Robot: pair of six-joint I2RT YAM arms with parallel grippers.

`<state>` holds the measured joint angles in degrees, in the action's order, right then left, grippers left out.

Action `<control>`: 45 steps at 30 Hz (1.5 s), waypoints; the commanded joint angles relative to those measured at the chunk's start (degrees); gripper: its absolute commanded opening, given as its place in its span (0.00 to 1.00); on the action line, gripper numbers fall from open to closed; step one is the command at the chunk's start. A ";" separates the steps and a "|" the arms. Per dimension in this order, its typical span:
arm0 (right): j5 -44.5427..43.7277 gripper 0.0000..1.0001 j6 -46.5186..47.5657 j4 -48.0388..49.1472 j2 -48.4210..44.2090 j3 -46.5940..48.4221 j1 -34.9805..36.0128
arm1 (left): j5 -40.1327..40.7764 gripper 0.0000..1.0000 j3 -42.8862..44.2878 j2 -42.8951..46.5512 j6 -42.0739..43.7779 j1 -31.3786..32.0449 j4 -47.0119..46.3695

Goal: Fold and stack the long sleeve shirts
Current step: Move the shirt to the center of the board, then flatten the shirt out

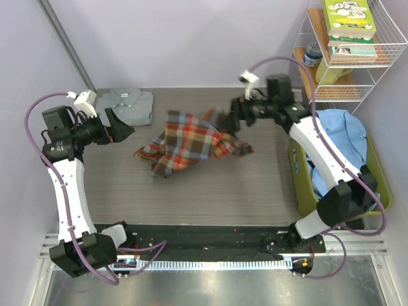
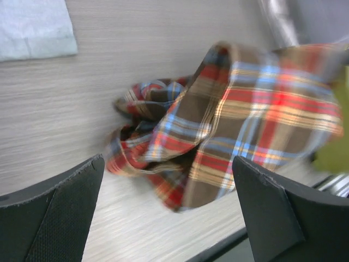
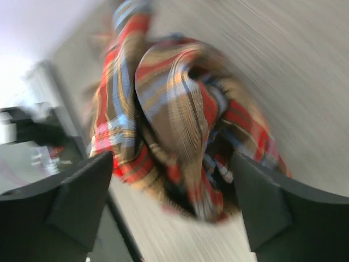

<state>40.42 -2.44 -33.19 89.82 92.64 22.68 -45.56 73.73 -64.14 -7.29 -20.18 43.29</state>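
The plaid long sleeve shirt (image 1: pixel 191 143) is crumpled in the air over mid-table; it also shows in the left wrist view (image 2: pixel 234 120) and, blurred, in the right wrist view (image 3: pixel 174 120). The pale grey shirt (image 1: pixel 131 103) lies folded at the back left, its corner visible as well (image 2: pixel 32 27). My right gripper (image 1: pixel 229 120) hovers at the plaid shirt's back right edge, its jaws (image 3: pixel 172 164) wide open with the cloth just beyond them. My left gripper (image 1: pixel 122 126) is open beside the grey shirt, left of the plaid one, with nothing between its fingers (image 2: pixel 168 164).
A green bin (image 1: pixel 299 172) holding blue cloth (image 1: pixel 341 137) stands at the table's right edge. A white wire shelf (image 1: pixel 357 89) with books sits at the back right. A grey pole (image 1: pixel 67 41) leans at the back left.
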 commanded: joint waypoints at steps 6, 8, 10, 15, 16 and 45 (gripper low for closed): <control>-4.74 1.00 14.13 -9.00 -7.63 -21.35 -11.60 | 5.56 1.00 -4.20 -3.27 40.64 7.60 19.71; -4.48 1.00 13.86 -8.65 -8.61 -22.15 -10.90 | 9.76 1.00 -8.94 -2.57 42.87 13.55 18.77; -4.48 0.97 14.39 -9.17 -8.87 -23.20 -9.76 | 12.41 1.00 -13.67 -1.43 44.90 18.58 16.50; -7.02 0.84 13.95 -6.54 -7.65 -26.72 -6.77 | 22.17 1.00 -20.29 -2.21 42.27 34.40 8.40; -7.63 0.82 13.43 -5.67 -7.21 -26.72 -5.81 | 22.96 0.98 -20.12 -4.22 41.49 36.25 8.04; -10.99 0.01 12.63 -1.97 10.21 -7.65 12.74 | 25.18 0.00 3.77 -8.72 19.34 14.74 2.68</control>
<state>24.75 9.69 -35.64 107.22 82.19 36.01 -16.64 70.13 -75.72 16.69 -2.26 45.21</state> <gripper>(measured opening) 0.023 0.022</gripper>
